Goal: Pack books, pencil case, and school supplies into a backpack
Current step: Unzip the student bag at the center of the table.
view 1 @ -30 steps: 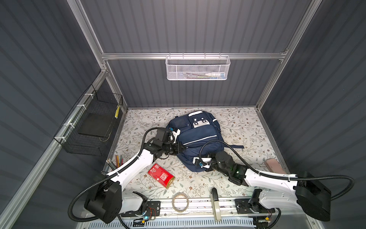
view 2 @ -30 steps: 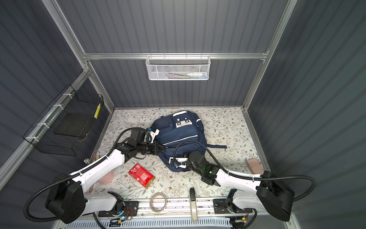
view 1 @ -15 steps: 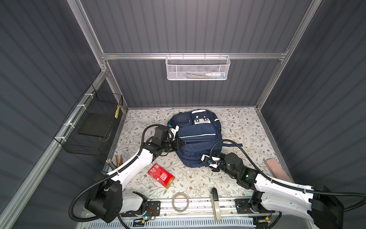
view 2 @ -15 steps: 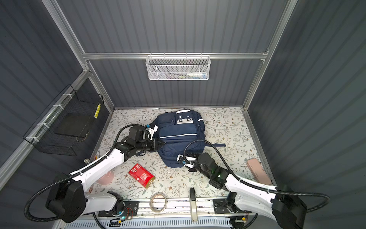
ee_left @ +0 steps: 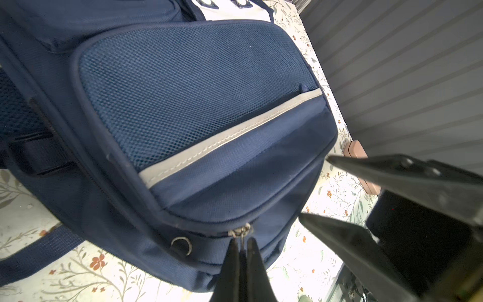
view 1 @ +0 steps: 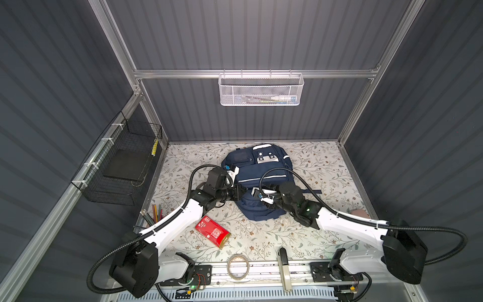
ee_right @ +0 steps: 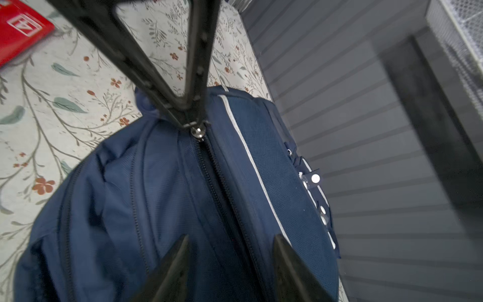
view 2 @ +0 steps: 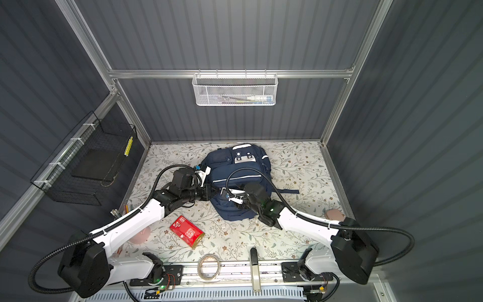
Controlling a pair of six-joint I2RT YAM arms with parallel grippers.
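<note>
The left gripper (ee_left: 242,241) has its jaws pressed together on the small metal zip pull (ee_left: 240,231) at the edge of the backpack (ee_left: 198,86). The right gripper (ee_right: 232,236) hangs just above the bag with its jaws apart and nothing between them.

The zip track (ee_right: 219,198) runs in a long line from the pinched pull straight toward the right gripper, whose fingers stand on either side of it. Any slide of the pull will probably follow that line, so the left arm does the pulling and the right is placed to pin the cloth. I cannot tell whether the teeth are meshed.

The backpack is soft navy weave with a mesh panel and pale stripes. It lies front up on the flowered table mat (view 1: 313,162). The red pack (view 1: 213,232), flat and boxy, lies on the mat beside the left arm, apart from the bag. No books show, but a pink case, likely the pencil case, lies on the mat at the right.
</note>
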